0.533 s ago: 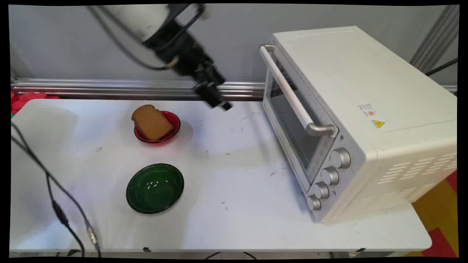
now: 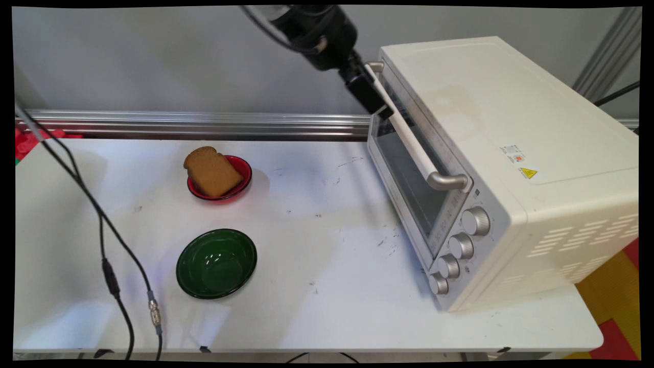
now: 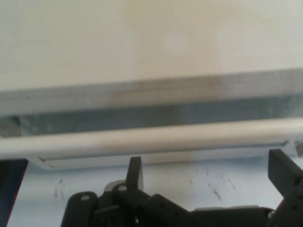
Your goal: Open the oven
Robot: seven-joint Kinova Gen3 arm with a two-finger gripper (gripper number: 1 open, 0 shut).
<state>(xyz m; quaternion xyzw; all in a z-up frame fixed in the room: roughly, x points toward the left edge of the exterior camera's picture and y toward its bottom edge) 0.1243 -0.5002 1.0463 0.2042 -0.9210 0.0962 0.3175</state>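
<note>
My black gripper (image 2: 375, 105) hovers at the far end of the white oven handle (image 2: 409, 138), high on the toaster oven's (image 2: 511, 133) closed glass door (image 2: 406, 186). In the hand view the handle (image 3: 151, 139) runs as a white bar across the picture, just beyond the gripper (image 3: 208, 163). The fingers (image 3: 135, 170) stand wide apart and hold nothing, so the gripper is open. Whether a finger touches the bar I cannot tell.
A slice of brown bread (image 2: 210, 171) leans in a small red plate (image 2: 246, 176) at the back middle of the table. A green bowl (image 2: 217, 263) sits nearer the front. Black cables (image 2: 110, 245) hang at the left. Several knobs (image 2: 462, 245) line the oven's near corner.
The gripper has swung right and upward, from above the table beside the red plate to the far end of the oven handle. The hanging cables shifted right.
</note>
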